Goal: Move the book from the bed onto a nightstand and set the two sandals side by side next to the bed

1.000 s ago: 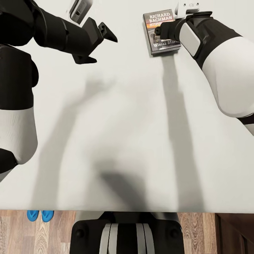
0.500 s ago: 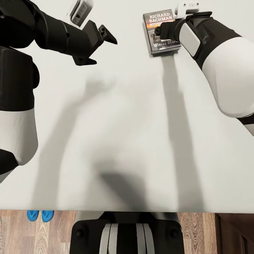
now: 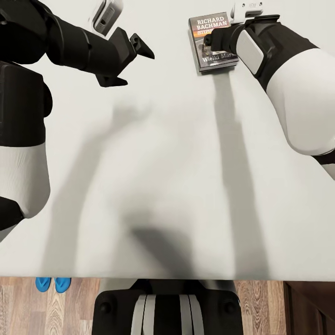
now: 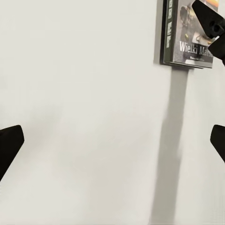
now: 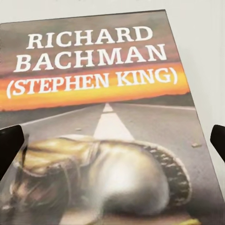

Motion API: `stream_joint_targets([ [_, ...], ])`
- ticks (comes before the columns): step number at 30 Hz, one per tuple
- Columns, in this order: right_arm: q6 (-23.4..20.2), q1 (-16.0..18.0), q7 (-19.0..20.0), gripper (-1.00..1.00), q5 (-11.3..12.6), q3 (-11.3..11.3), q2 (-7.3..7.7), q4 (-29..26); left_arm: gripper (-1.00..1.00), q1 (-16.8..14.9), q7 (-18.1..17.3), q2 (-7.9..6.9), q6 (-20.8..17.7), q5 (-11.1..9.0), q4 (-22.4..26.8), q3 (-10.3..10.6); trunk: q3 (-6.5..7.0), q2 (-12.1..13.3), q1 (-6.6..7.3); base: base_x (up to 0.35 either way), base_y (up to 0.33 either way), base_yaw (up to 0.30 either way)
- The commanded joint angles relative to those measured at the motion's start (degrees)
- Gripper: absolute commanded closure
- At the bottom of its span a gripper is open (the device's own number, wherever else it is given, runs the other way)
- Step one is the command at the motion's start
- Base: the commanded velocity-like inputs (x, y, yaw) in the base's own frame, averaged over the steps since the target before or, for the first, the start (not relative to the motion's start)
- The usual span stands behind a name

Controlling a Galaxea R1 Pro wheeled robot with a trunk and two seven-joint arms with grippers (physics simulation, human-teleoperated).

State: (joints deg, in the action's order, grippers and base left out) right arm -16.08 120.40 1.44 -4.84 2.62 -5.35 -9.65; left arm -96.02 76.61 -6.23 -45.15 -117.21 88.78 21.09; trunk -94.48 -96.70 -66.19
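The book (image 3: pixel 210 43), a dark paperback with white "RICHARD BACHMAN" lettering and an orange band, lies flat on the pale mattress of the bed (image 3: pixel 167 163), toward its far side. My right gripper (image 3: pixel 217 41) hovers directly over the book, open. In the right wrist view the book's cover (image 5: pixel 103 93) is very close between the spread fingertips (image 5: pixel 10 143). My left gripper (image 3: pixel 132 60) is open above bare mattress, left of the book, holding nothing. The book (image 4: pixel 185 37) also appears in the left wrist view. The two blue sandals (image 3: pixel 53 283) lie side by side on the wood floor by the bed's near edge.
The wood-plank floor (image 3: pixel 28 311) runs along the bed's near edge, where my base (image 3: pixel 167 307) stands against it. A dark brown wooden piece of furniture (image 3: pixel 309 307) sits at the near right corner. Long arm shadows fall across the mattress.
The left arm has shifted slightly, its gripper still open. The right gripper stays over the book; the book has not moved.
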Motion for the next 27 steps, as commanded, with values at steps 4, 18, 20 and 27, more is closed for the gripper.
stream_joint_targets([
  [4, -0.42, 0.01, 0.15, -1.0, -0.54, 0.28, -0.03, -0.15, -1.0, -0.05, 0.46, -0.05, -0.47, -0.47, 0.05, 0.02, -0.02, -0.01, 0.0, 0.0, 0.0, 0.0],
  [18, -0.44, 0.01, 0.15, -1.0, -0.54, 0.28, -0.05, -0.19, -1.0, -0.05, 0.42, -0.05, -0.47, -0.75, 0.07, -0.02, -0.02, -0.01, 0.0, -0.097, 0.0, 0.0],
  [20, -0.38, -0.01, 0.15, -1.0, -0.56, 0.28, -0.04, -0.19, -1.0, -0.05, 0.44, -0.07, -0.47, -0.75, 0.07, -0.01, -0.02, -0.01, 0.0, -0.051, 0.0, 0.0],
  [27, -0.42, 0.0, 0.19, -1.0, -0.6, 0.28, -0.02, -0.16, -1.0, -0.05, 0.47, -0.09, -0.47, -0.67, 0.08, 0.0, -0.02, -0.01, 0.0, -0.021, 0.0, 0.0],
])
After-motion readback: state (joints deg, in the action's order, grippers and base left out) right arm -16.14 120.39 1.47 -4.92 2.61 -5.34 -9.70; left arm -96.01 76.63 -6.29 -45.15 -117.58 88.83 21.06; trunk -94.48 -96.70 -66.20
